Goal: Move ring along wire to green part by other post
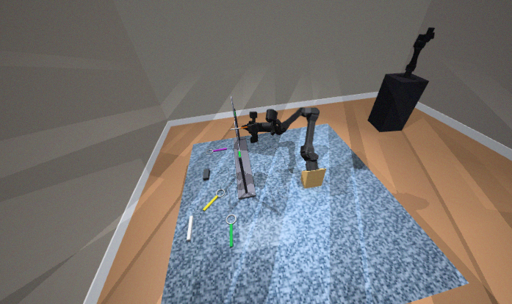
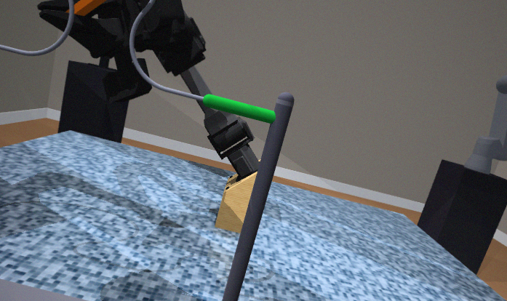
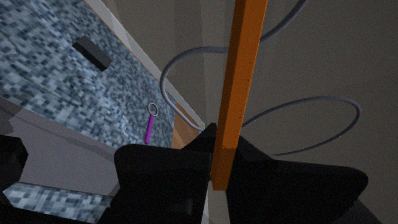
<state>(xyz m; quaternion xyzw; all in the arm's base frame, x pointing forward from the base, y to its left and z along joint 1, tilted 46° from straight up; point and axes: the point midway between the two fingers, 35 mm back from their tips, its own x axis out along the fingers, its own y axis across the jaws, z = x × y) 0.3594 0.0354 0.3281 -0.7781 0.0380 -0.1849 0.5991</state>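
My gripper (image 1: 247, 128) (image 2: 41, 9) (image 3: 217, 128) is shut on the orange handle (image 1: 244, 127) (image 2: 86, 6) (image 3: 243, 70), high up beside the middle stretch of the wire. The ring (image 1: 232, 129) shows nearly edge-on in the top view, across the wire; whether it touches the wire is too small to tell. It is out of frame in the other views. The thin grey wire (image 2: 132, 48) (image 3: 359, 111) curves past the fingers. One green part (image 1: 239, 154) (image 2: 239, 108) joins the near post (image 1: 244, 178) (image 2: 260, 194); the other green part (image 1: 234, 112) is at the far end.
On the mat lie rings with a magenta handle (image 1: 220, 150) (image 3: 149, 130), a yellow handle (image 1: 211, 203) and a green handle (image 1: 231, 235), a white bar (image 1: 189, 228) and a dark block (image 1: 206, 174) (image 3: 92, 53). The posts stand on a grey base (image 1: 251, 187).
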